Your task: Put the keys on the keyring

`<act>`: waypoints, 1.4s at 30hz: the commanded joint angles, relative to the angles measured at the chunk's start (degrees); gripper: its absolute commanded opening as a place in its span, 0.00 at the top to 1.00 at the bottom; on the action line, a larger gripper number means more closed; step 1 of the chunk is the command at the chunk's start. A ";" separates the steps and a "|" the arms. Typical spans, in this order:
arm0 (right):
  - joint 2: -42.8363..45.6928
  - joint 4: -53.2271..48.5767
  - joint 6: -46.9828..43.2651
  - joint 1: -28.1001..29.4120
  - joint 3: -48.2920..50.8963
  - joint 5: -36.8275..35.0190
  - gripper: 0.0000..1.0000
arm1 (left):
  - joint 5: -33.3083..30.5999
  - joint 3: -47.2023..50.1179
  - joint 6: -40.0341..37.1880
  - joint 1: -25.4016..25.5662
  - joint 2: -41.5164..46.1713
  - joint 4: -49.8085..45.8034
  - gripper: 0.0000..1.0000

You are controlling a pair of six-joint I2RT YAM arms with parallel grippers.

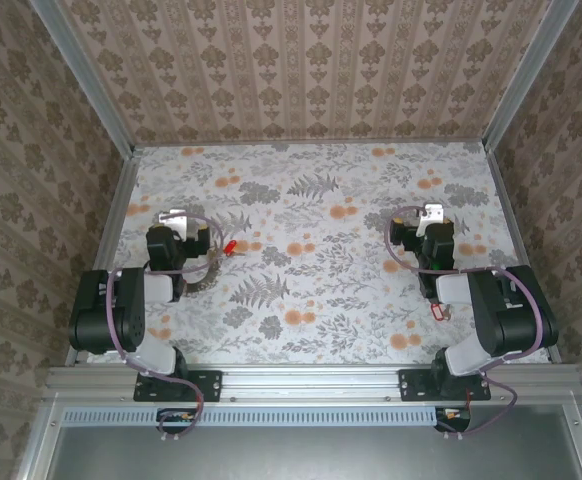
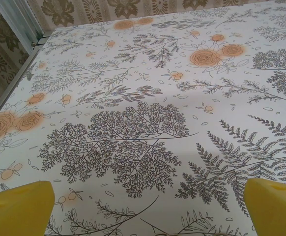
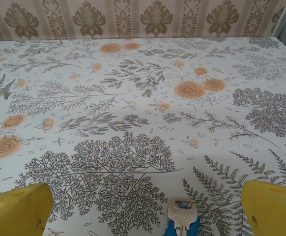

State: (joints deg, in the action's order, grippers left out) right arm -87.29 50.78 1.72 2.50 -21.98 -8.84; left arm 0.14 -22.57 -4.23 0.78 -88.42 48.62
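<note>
- Yellow fingertips (image 2: pixel 15 210) of the left gripper (image 2: pixel 145 211) sit in the bottom corners of the left wrist view. The jaws are spread wide, with bare flowered table (image 2: pixel 133 98) between them and nothing held.
- Yellow pads (image 3: pixel 273 206) of the right gripper (image 3: pixel 145 211) stand just as far apart, and they grip nothing either.
- At 6 o'clock in the right wrist view, a blue-tagged key (image 3: pixel 182 220) lies flat on the table between those fingers. Its silvery head points to 12 o'clock. It touches neither finger and sits a little toward the 3 o'clock one.
- For the overhead view, take the table's middle as the centre of the dial. A red-tagged key (image 1: pixel 231 247) lies at 9 o'clock, just beside the left arm (image 1: pixel 121 300), off the wrist's 3 o'clock side.
- The keyring (image 1: pixel 203 278) lies at about 8 o'clock. It is grey and chain-textured, and the left arm partly covers it. It is near the red-tagged key, at that key's 7 o'clock, but apart from it.
- A small red piece (image 1: pixel 437 308) shows at 4 o'clock, close against the right arm (image 1: pixel 501 310). It is too small to tell what it is.
- Both arms are folded, with their wrists pointing to 12 o'clock toward the patterned wall (image 1: pixel 311 70).
</note>
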 commanded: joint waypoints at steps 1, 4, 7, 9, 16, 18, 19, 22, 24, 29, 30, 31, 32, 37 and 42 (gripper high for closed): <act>-0.34 -0.51 0.75 -0.31 -0.71 -0.64 0.00 | -0.45 -0.90 0.80 0.34 0.27 -0.09 0.00; -0.34 -0.52 0.75 -0.31 -0.70 -0.65 0.00 | -0.49 -0.90 0.80 0.37 0.31 -0.02 0.00; -0.34 -0.52 0.75 -0.31 -0.70 -0.63 0.00 | -0.49 -0.83 0.71 0.31 0.32 -0.04 0.00; -0.35 -0.56 0.76 -0.31 -0.70 -0.65 0.00 | -0.52 -0.81 0.72 0.45 0.27 0.03 0.00; -0.43 -0.72 0.81 -0.31 -0.93 -0.65 0.00 | -0.16 -0.88 0.96 0.18 0.33 -0.10 0.00; -0.52 -1.11 0.83 -0.39 -1.15 -0.55 0.00 | 0.27 -0.90 1.09 -0.08 0.27 -0.10 0.00; -0.51 -1.00 0.83 -0.38 -1.00 -0.56 0.00 | 0.31 -0.89 0.98 -0.12 0.27 -0.11 0.00; -0.58 -0.95 0.83 -0.39 -1.06 -0.51 0.00 | 0.30 -0.90 0.98 -0.07 0.34 -0.11 0.00; -0.57 -0.96 0.89 -0.44 -1.05 -0.39 0.01 | 0.30 -0.90 0.98 -0.07 0.29 -0.11 0.00; -0.17 -0.60 -0.26 -1.01 -0.64 4.52 0.01 | 1.07 -0.42 0.59 0.01 0.71 0.56 0.00; -0.07 -0.60 -0.80 -0.99 -0.57 5.57 0.00 | 0.79 -0.30 0.46 0.22 1.13 0.56 0.00; 0.21 -0.24 -0.92 -0.95 -0.24 5.99 0.00 | 0.19 0.08 0.62 0.36 1.69 0.52 0.00; 0.64 0.14 -1.09 -0.91 0.16 6.42 0.00 | -0.12 0.73 0.75 0.33 2.46 1.18 0.00; 5.74 -3.86 -0.64 -0.83 0.37 4.80 0.01 | -1.76 1.18 3.35 -0.56 10.44 -5.78 0.00; 15.93 -34.18 8.25 -0.92 -9.49 -1.40 0.00 | -3.88 -0.40 9.72 -1.80 20.70 -19.07 0.00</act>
State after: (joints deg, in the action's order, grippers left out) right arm -75.64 34.46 4.21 1.74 -25.06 -6.13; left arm -1.50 -21.47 0.27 -0.45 -71.90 38.89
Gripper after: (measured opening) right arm 0.996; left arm 0.999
